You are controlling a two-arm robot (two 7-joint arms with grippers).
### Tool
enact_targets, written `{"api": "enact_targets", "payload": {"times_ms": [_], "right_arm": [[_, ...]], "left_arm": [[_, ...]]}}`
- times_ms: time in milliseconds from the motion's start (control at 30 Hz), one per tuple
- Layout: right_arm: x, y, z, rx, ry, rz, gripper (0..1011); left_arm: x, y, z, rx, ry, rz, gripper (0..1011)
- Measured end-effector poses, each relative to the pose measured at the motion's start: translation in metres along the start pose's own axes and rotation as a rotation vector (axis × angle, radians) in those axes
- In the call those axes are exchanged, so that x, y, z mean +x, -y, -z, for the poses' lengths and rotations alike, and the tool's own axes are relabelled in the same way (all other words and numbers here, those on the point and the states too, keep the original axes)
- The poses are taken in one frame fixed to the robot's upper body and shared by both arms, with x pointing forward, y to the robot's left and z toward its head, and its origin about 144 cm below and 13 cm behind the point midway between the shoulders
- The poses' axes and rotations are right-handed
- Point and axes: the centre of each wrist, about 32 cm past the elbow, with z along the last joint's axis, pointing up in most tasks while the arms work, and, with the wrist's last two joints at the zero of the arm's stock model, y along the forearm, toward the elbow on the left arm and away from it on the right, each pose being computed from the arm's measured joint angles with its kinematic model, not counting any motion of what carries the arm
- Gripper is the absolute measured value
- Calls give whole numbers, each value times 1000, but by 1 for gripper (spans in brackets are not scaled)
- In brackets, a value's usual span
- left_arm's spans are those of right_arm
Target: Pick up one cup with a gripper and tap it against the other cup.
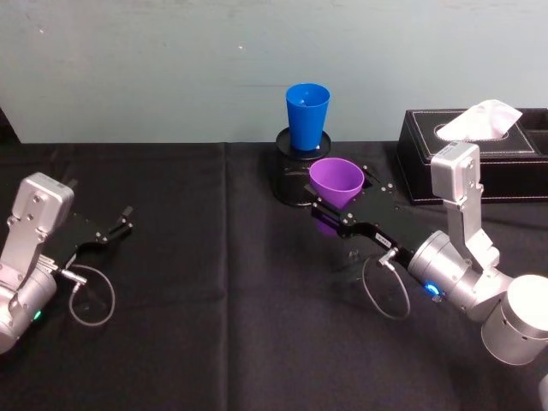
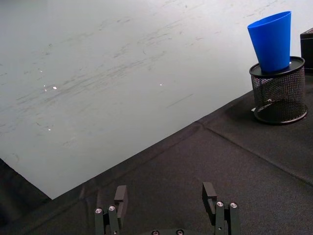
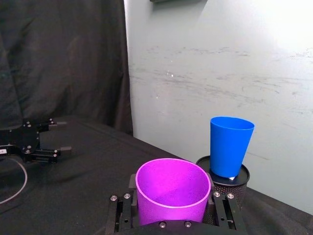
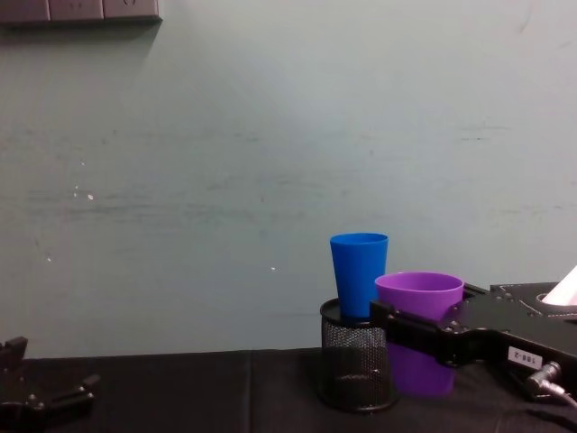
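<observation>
My right gripper [image 1: 330,208] is shut on the purple cup [image 1: 336,181], holding it upright above the black cloth, just in front of the blue cup [image 1: 307,116]. The blue cup stands upright on top of a black mesh pen holder [image 1: 291,175] near the wall. In the right wrist view the purple cup [image 3: 172,190] sits between the jaws, with the blue cup [image 3: 230,145] a short gap beyond it. The chest view shows the purple cup [image 4: 420,330] close beside the blue cup [image 4: 358,274], slightly lower. My left gripper [image 1: 115,229] rests open at the left, away from both cups.
A black tissue box [image 1: 469,154] with a white tissue stands at the back right, behind the right arm. The pale wall [image 1: 171,68] runs close behind the pen holder. Black cloth [image 1: 214,291] covers the table between the arms.
</observation>
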Motion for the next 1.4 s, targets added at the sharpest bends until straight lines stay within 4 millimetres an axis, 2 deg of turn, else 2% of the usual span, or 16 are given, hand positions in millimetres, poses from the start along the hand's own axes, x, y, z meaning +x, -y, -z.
{"api": "enact_targets", "payload": {"times_ms": [767,1033,1400], "right_arm": [[0,-1,0,0,1,1,751],[-1,-17,0,-12,31,71,751],[-2,-57,5,-34,45,212,751]], "left_arm": [[0,0,0,0,0,0,1000],[0,0,0,0,0,0,1000],[0,0,0,0,0,0,1000]]}}
